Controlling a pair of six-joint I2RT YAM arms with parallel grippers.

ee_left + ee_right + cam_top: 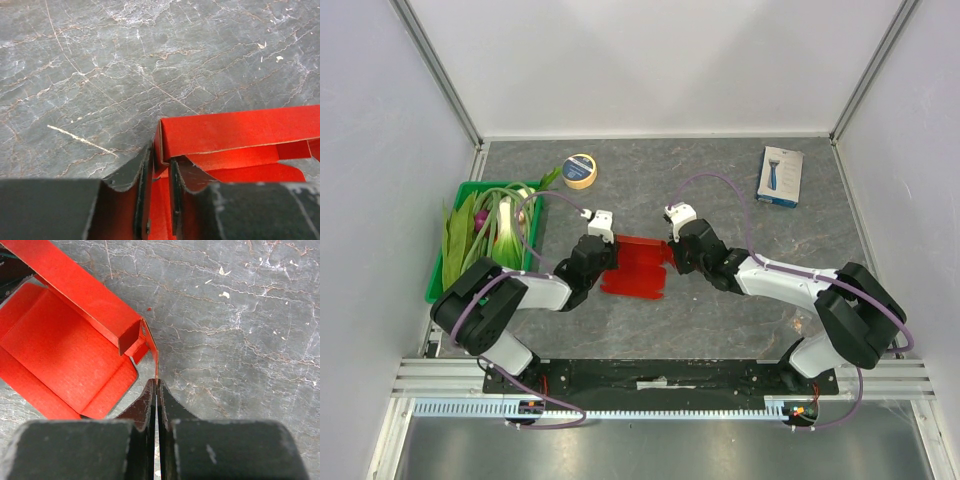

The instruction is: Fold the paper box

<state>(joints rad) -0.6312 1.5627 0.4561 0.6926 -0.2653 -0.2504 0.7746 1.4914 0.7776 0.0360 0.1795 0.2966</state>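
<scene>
**Both claws pinched on the red box, mid-table**

You have the paper box [638, 266] lying near the middle of the table [720, 200], between the two claws. The left claw [607, 254] meets its left edge and the right claw [674, 250] its right edge.

Room to move: white walls close the table on the left, rear and right, and a metal rail runs along the near edge. A green crate [433, 280] of leafy greens sits against the left wall, just beside the left arm's elbow. A roll of tape [580, 171] lies toward the rear left, and a white-and-blue carton [780, 176] at the rear right, well apart from the box. The grey stretch behind the box and in front of it is bare.

The table is dark grey and stone-veined, with pale scratches. The box is thin, glossy red card, partly raised: one long wall stands up with a small tab turned in at its end, over a flat panel with rounded corners.

In the left wrist view, the left claw [161, 160] is nearly closed, its dark scalloped fingers [130, 175] clamped on a red wall of the box [240, 132]. In the right wrist view, the right claw [156, 386] is pressed tight, pinching a thin upright edge of the box [65, 355].
</scene>
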